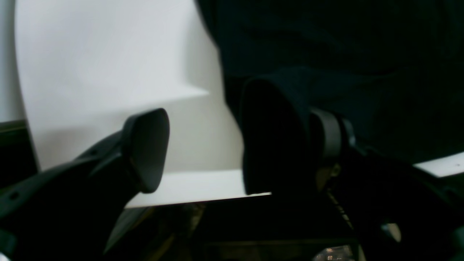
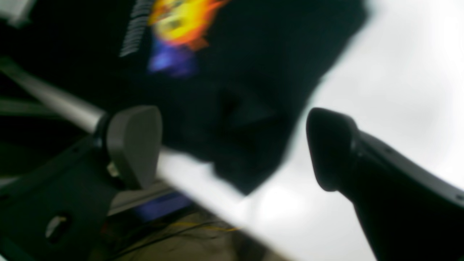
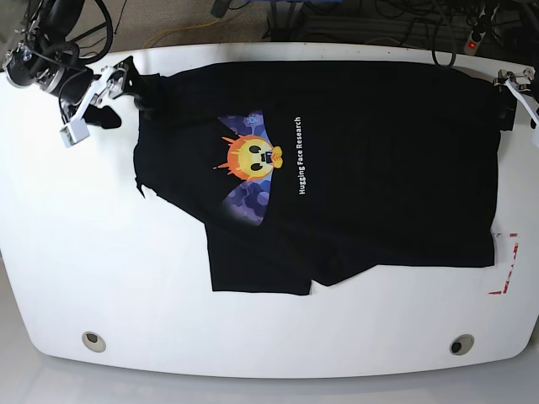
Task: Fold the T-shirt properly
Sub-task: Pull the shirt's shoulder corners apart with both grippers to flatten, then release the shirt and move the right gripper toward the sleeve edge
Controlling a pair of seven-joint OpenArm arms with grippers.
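The T-shirt (image 3: 354, 168) is black with a yellow face print and white lettering, and lies spread flat on the white table (image 3: 101, 252). My right gripper (image 3: 114, 91) sits at its far-left sleeve. In the right wrist view this gripper (image 2: 232, 148) is open, with a blurred corner of the T-shirt (image 2: 246, 137) between its fingers. At the shirt's far-right edge is my left gripper (image 3: 514, 88). The left wrist view shows it (image 1: 235, 145) open, a fold of the T-shirt (image 1: 272, 145) resting against one of its fingers (image 1: 326, 134).
Red tape marks (image 3: 508, 269) lie on the table right of the shirt. Two round holes (image 3: 94, 341) (image 3: 461, 344) sit near the front edge. Cables (image 3: 370, 17) run behind the table's far edge.
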